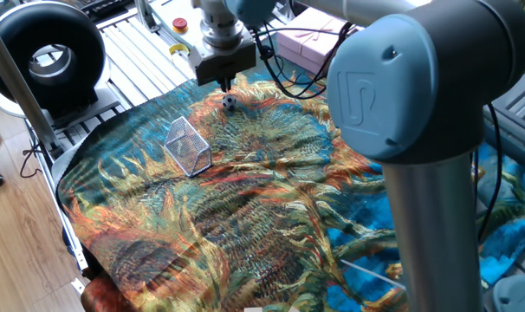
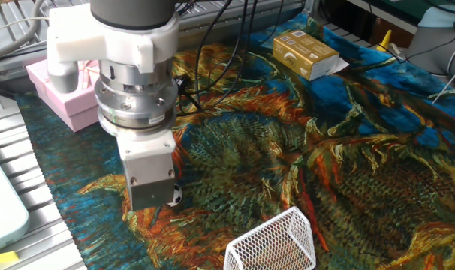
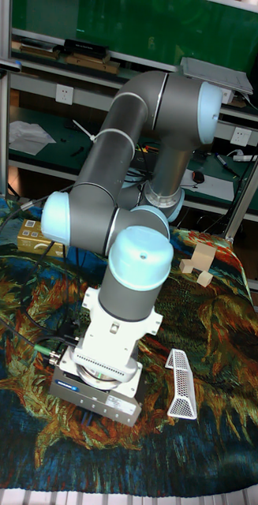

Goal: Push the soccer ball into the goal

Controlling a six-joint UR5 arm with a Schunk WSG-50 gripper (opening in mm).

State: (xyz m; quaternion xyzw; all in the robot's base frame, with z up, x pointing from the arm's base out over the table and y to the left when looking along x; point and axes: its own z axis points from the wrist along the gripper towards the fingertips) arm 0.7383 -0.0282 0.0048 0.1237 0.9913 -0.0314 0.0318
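The soccer ball (image 1: 230, 102) is a tiny black-and-white ball on the sunflower-patterned cloth at the far side of the table. My gripper (image 1: 225, 86) hangs just behind and above it, fingers together and holding nothing. In the other fixed view the gripper (image 2: 151, 201) body covers most of the soccer ball (image 2: 176, 197), leaving only its right edge showing. The goal (image 1: 187, 146) is a small white wire-mesh wedge standing on the cloth, nearer the camera and left of the ball. It also appears as the goal (image 2: 273, 243) and the goal (image 3: 181, 384). The tall fixed view hides the ball.
A pink gift box (image 1: 310, 43) and cables (image 1: 284, 78) lie behind the gripper. A yellow carton (image 2: 305, 54) sits on the cloth's far side. A black ring-shaped device (image 1: 46, 54) stands off the table's left. Wooden blocks (image 3: 198, 265) lie near the arm base.
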